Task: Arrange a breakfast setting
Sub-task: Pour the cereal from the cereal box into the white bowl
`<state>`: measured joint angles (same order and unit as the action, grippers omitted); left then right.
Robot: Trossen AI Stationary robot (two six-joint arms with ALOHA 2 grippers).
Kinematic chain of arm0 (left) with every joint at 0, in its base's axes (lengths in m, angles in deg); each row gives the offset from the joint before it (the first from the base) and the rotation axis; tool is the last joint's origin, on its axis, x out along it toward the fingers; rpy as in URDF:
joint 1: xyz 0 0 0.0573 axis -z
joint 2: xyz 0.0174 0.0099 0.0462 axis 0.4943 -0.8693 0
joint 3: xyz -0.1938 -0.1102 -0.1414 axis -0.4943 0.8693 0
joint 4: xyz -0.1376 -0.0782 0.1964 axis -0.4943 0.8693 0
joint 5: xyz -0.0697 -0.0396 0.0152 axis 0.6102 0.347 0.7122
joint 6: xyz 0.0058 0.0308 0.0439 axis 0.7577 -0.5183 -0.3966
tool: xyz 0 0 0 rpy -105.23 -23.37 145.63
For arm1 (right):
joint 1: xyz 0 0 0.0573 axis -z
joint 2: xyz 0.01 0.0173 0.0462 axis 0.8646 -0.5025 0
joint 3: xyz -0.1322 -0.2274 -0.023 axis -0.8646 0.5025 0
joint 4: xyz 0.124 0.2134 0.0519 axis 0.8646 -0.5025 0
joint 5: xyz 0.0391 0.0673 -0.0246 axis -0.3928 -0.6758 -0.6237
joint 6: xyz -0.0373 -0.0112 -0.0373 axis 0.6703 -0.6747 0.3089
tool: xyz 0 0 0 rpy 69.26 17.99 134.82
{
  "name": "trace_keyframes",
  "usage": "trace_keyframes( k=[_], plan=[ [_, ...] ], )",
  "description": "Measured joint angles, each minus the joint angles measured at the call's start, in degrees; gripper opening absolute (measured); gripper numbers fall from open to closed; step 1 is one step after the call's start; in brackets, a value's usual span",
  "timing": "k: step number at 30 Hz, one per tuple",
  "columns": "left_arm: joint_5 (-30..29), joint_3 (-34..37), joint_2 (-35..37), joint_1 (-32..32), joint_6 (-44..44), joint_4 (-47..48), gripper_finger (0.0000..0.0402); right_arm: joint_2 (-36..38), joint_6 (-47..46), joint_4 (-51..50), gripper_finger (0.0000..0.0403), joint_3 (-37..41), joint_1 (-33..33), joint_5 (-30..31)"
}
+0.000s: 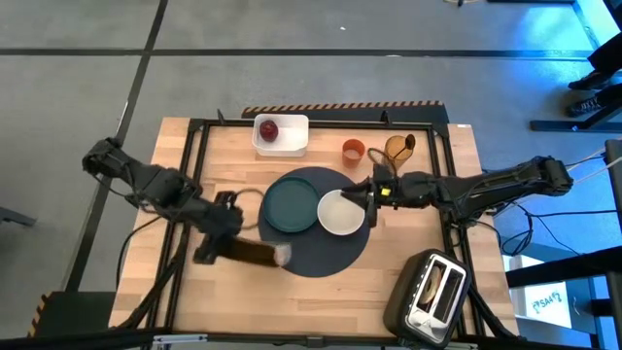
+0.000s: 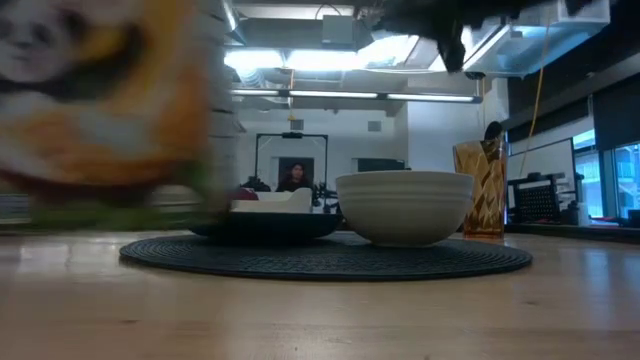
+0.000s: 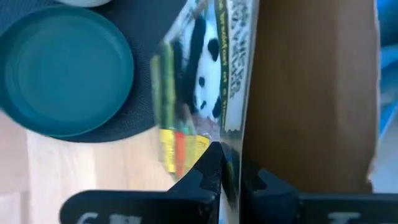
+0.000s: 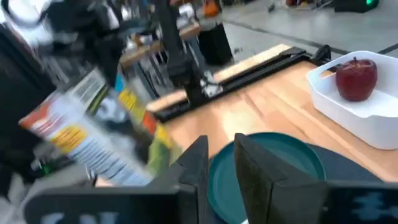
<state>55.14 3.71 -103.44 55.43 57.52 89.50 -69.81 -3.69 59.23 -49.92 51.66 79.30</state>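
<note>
A dark round mat [image 1: 316,248] lies mid-table. On it sit a teal plate [image 1: 290,206] and a white bowl [image 1: 340,214]. My left gripper [image 1: 231,233] is shut on a panda-print cereal box [image 1: 251,254], held at the mat's left edge. My right gripper [image 1: 367,194] hangs above the bowl's right rim with a narrow gap between its fingers, touching nothing. In the low view it stands clear above the bowl [image 2: 405,205]. A red fruit [image 1: 267,128] lies in a white tray. A small orange cup [image 1: 353,151] stands behind the mat. I see a dark spoon in the amber glass. My left gripper pinches a thin edge of the cereal box [image 3: 231,163] between its two fingers, with the printed face on one side and a plain brown face [image 3: 311,93] on the other. The box is tilted and looks clear of the table in the right wrist view [image 4: 93,143].
A white tray [image 1: 292,146] sits at the back middle. An amber glass [image 1: 398,148] stands right of the orange cup. A silver-and-black toaster [image 1: 432,292] stands at the near right corner. A black frame [image 1: 194,146] borders the tabletop. A person shows far behind the table [image 2: 296,178].
</note>
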Motion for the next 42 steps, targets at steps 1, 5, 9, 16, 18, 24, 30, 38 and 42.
trace_keyframes(
  k=[1,5,9,16,18,24,30,38,42],
  plan=[
    [0.9,0.0,0.0,-1.0,0.5,-0.4,0.0001,-0.1,0.8,-3.3,0.0073,-1.8,-0.5,-0.2],
    [4.7,-0.1,-0.3,-2.8,0.5,-1.3,0.0001,-0.8,4.2,-8.0,0.0115,-6.2,-0.7,-3.4],
    [6.6,-2.3,-0.3,-4.2,0.5,-2.9,0.0,-2.6,9.2,-4.0,0.0188,-7.0,-2.0,-6.2],
    [2.2,-9.9,-0.2,-8.7,2.2,-2.9,0.0,-10.3,12.4,7.2,0.0331,-6.8,-2.7,-8.7],
    [-0.1,-11.7,-0.2,-10.2,3.4,-2.9,0.0,-12.4,12.0,10.3,0.0357,-6.8,-2.7,-9.2],
    [-3.6,-17.1,-0.2,-13.7,3.0,-2.6,0.0,-16.8,14.4,12.8,0.0382,-6.8,-2.5,-7.2],
    [-4.5,-19.7,-0.2,-16.2,1.8,-2.7,0.0,-19.1,15.3,19.1,0.0383,-7.0,-1.4,-5.7],
    [-4.5,-19.8,-1.1,-18.3,-1.1,-6.0,0.0,-27.7,15.6,11.4,0.0366,-20.2,-0.2,-9.8],
    [-3.9,-19.9,-1.2,-18.7,-1.4,-8.6,0.0,-31.3,15.2,-0.8,0.0321,-27.7,0.3,-10.1]
  ],
)
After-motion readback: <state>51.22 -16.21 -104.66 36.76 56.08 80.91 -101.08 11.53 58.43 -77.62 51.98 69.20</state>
